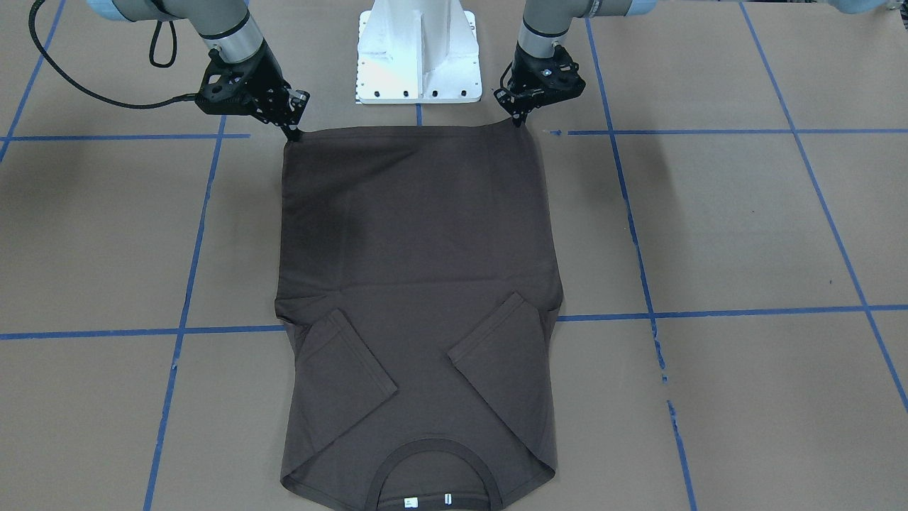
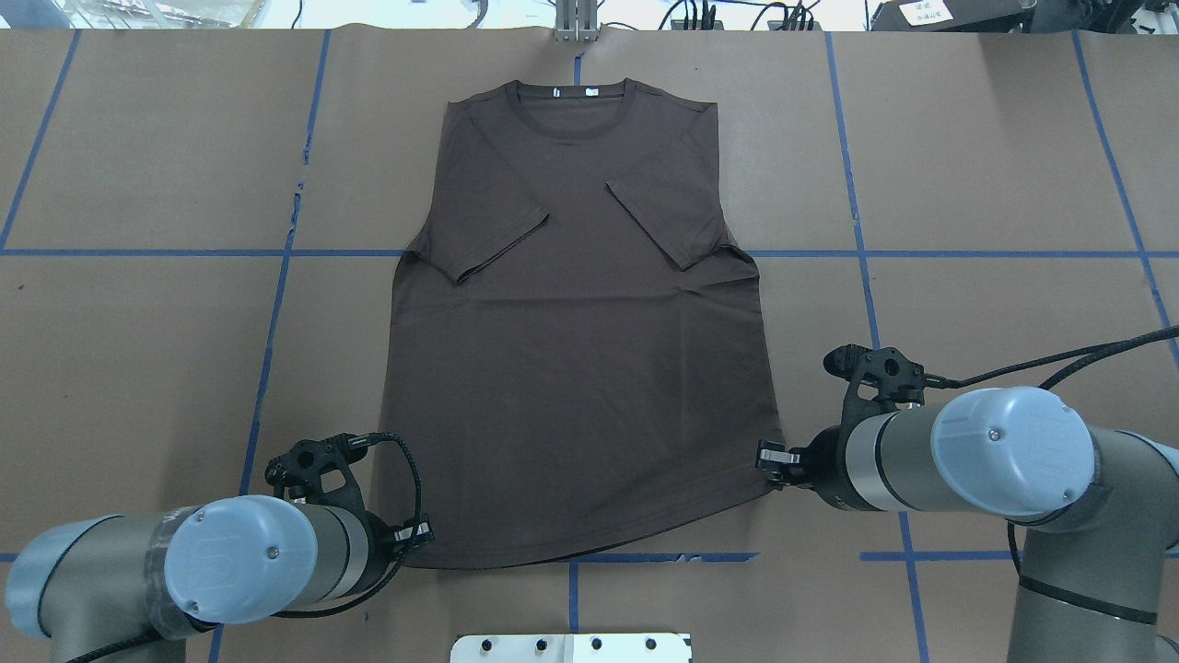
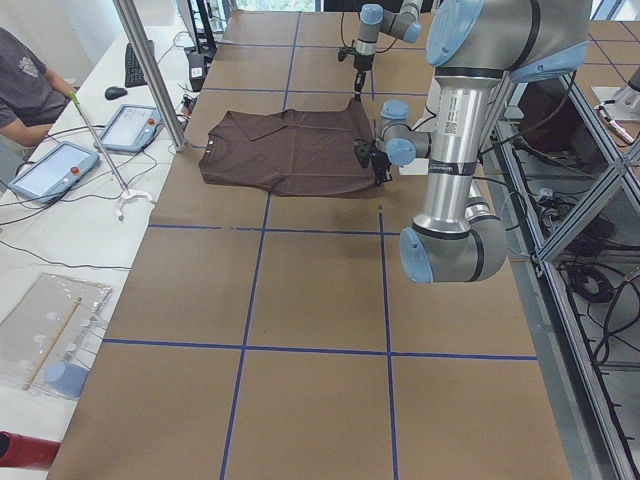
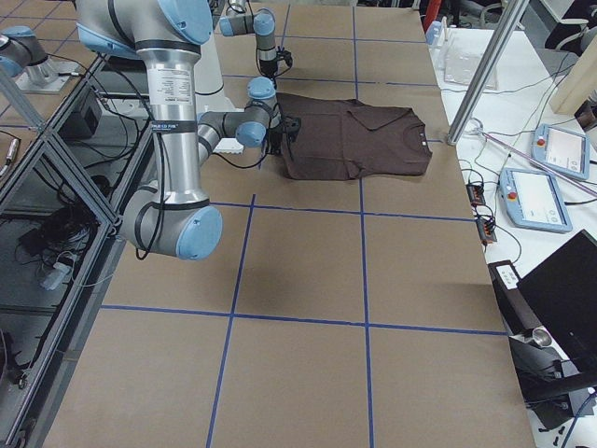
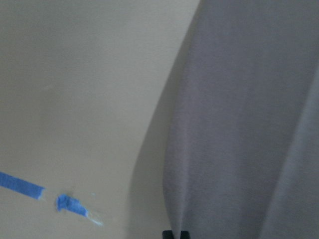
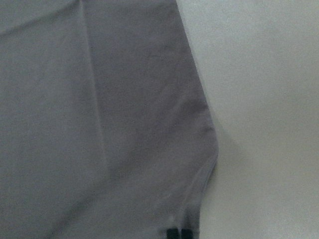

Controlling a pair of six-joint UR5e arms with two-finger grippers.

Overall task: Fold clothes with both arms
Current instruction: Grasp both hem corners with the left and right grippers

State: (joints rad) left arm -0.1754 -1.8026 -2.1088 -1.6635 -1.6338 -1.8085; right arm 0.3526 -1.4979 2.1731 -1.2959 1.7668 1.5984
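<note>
The dark brown T-shirt (image 1: 418,270) lies spread on the brown table with its near hem held up, sleeves folded in over its body, collar (image 2: 573,101) at the far edge from the robot. Both grippers sit at the corners of the near hem. My left gripper (image 2: 419,534) is shut on the hem corner on the left of the overhead view; in the left wrist view its fingertips (image 5: 175,234) meet on gathered cloth (image 5: 239,124). At the opposite hem corner my right gripper (image 2: 769,458) is likewise shut, pinching fabric (image 6: 99,124). In the front-facing view the left gripper (image 1: 519,119) is on the right and the right gripper (image 1: 292,133) on the left.
The white pedestal base (image 1: 418,57) stands just behind the hem, between the arms. Blue tape lines (image 2: 276,295) cross the table. A metal pole (image 3: 150,70) rises near the collar end. A person (image 3: 25,85) sits at a side bench with tablets (image 3: 55,168).
</note>
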